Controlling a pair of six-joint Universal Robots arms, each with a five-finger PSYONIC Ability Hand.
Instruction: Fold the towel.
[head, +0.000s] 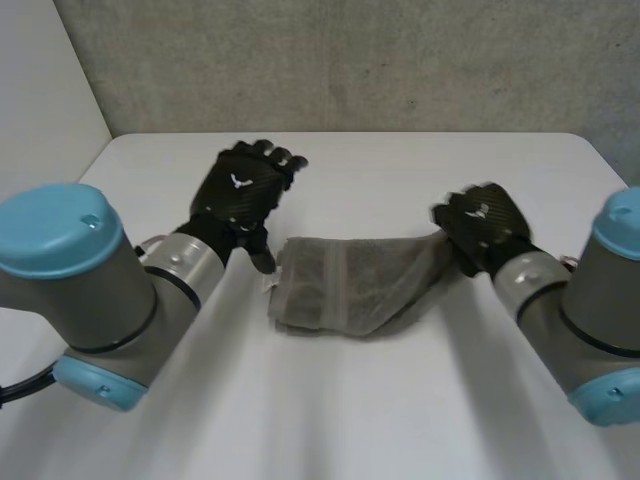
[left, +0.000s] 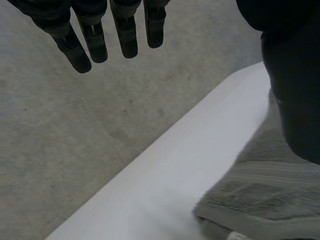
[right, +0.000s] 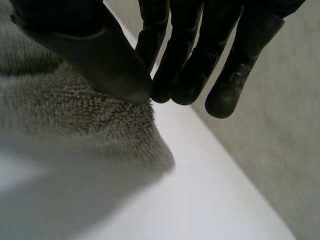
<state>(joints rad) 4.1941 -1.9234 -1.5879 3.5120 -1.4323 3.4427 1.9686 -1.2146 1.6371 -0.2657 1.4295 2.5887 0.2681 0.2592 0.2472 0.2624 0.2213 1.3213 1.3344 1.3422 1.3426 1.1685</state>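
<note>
A grey towel (head: 345, 285) lies bunched in the middle of the white table (head: 400, 170), its right end drawn up off the surface. My right hand (head: 485, 228) holds that raised end. In the right wrist view its thumb (right: 100, 60) and fingers (right: 190, 60) pinch the towel (right: 75, 125) at its edge. My left hand (head: 240, 195) hovers just left of the towel's left end with its fingers (left: 100, 35) straight and nothing in them. The thumb (left: 295, 75) hangs above the towel (left: 265, 185) without gripping it.
A grey wall (head: 350, 60) rises behind the table's far edge. Bare table (left: 175, 175) stretches between the towel and that edge and also in front of the towel. Both arms reach in from the near corners.
</note>
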